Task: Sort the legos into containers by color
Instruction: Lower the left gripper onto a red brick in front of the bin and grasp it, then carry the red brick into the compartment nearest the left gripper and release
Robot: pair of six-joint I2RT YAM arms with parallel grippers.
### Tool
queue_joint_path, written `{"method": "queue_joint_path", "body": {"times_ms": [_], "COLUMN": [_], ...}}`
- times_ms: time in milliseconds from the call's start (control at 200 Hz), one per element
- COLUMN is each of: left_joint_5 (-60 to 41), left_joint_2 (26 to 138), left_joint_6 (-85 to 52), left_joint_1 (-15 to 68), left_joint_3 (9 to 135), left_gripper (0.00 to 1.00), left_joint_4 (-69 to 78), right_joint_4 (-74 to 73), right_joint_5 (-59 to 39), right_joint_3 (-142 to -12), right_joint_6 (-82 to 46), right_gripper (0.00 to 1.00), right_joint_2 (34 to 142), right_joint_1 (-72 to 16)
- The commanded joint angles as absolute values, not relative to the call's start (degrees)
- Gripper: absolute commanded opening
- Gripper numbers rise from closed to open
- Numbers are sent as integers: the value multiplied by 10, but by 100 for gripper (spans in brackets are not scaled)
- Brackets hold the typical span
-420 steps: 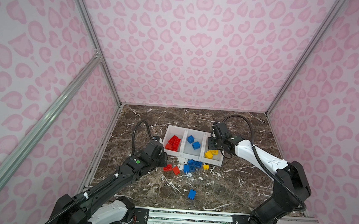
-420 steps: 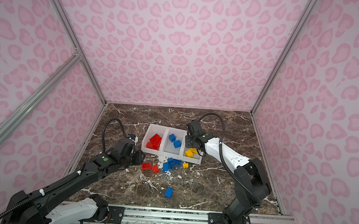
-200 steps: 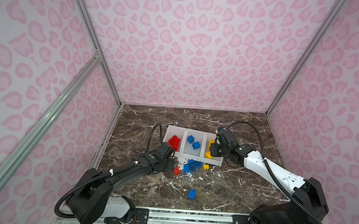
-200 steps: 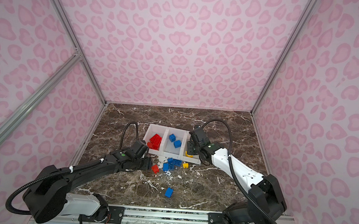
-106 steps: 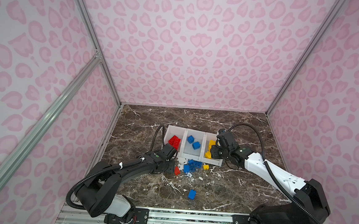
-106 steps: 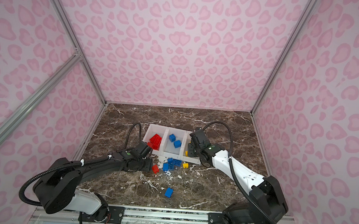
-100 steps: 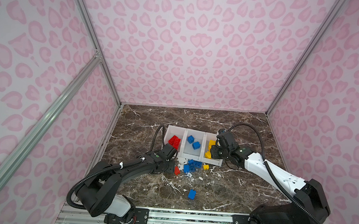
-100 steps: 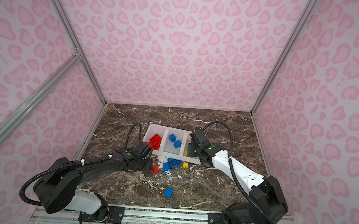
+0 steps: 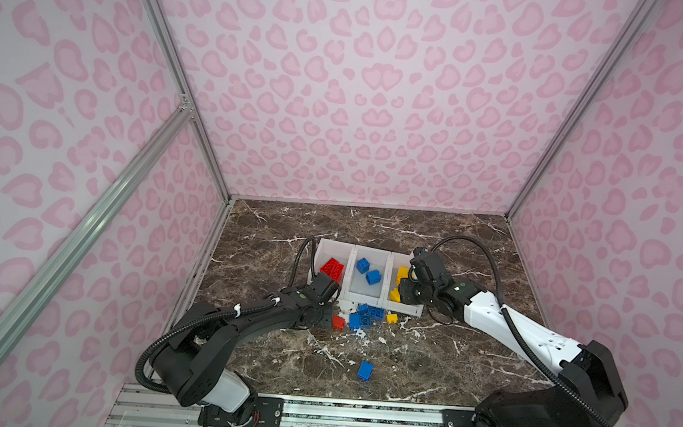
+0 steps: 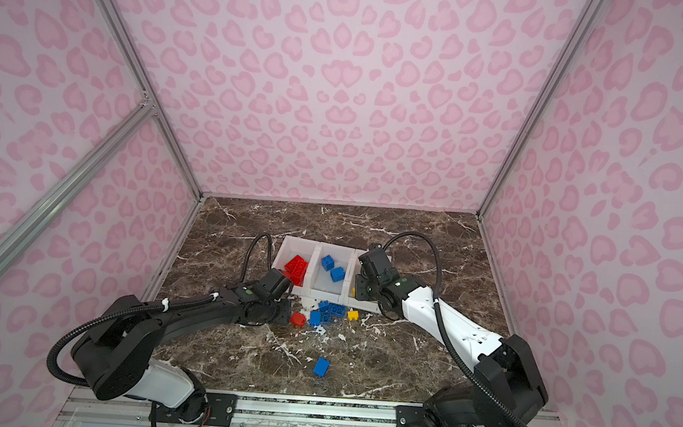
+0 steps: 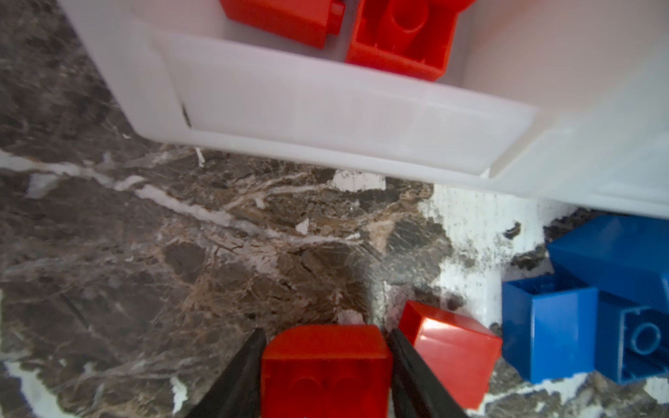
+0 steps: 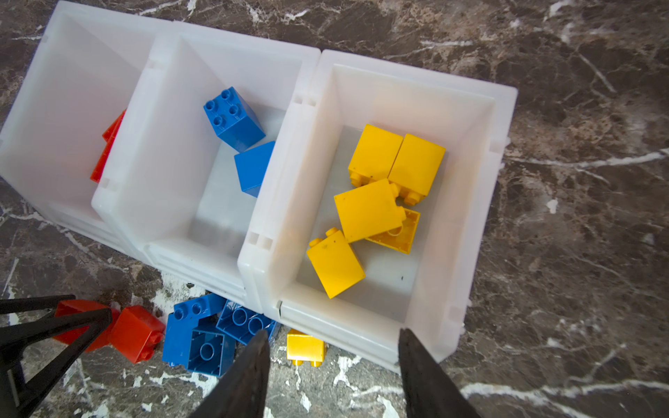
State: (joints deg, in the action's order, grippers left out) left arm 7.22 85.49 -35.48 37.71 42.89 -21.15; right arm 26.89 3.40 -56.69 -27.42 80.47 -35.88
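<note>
My left gripper (image 11: 325, 333) is closing on a red lego (image 11: 325, 369) that rests on the marble in front of the containers (image 9: 366, 298). A second red lego (image 11: 452, 347) lies just beside it. In both top views the left gripper (image 9: 323, 317) (image 10: 282, 314) hides that brick. My right gripper (image 12: 333, 333) hangs open and empty over the front wall of the bin of yellow legos (image 12: 376, 213). The middle bin holds two blue legos (image 12: 235, 119); the left bin holds red legos (image 9: 332, 268).
Loose blue legos (image 9: 367, 314) and one small yellow lego (image 12: 306, 347) lie against the bins' front walls. A lone blue lego (image 9: 365, 370) sits nearer the front rail. Pink walls close in the marble floor (image 9: 424, 354) on three sides.
The left arm has stretched low toward the loose bricks and its fingers are closing on the red lego. The right gripper drifted slightly toward the yellow bin's front and stayed open.
</note>
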Motion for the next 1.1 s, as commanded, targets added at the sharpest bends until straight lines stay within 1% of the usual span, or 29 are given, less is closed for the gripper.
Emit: {"method": "queue_joint_path", "body": {"times_ms": [0, 210, 435, 640, 745, 955, 1095], "left_joint_5": [85, 89, 91, 113, 117, 108, 96], "left_joint_2": [854, 845, 818, 808, 827, 909, 954], "left_joint_6": [-357, -358, -352, -311, -281, -234, -220], "left_joint_1": [377, 377, 376, 375, 359, 315, 289], "left_joint_3": [430, 421, 427, 489, 543, 657, 698], "left_gripper": [52, 46, 45, 45, 45, 45, 45], "left_joint_4": [-212, -213, -224, -247, -252, -259, -258], "right_joint_4": [266, 266, 269, 271, 275, 279, 281], "right_joint_5": [39, 40, 43, 47, 49, 55, 55], "right_joint_3": [-564, -560, -558, -552, -550, -542, -537], "right_joint_6": [-278, -280, -282, -285, -287, -292, -296], "right_gripper": [58, 58, 58, 57, 57, 57, 57], "right_joint_2": [806, 802, 795, 781, 774, 760, 752], "right_joint_1": [-359, -361, -360, -363, -364, -371, -375]}}
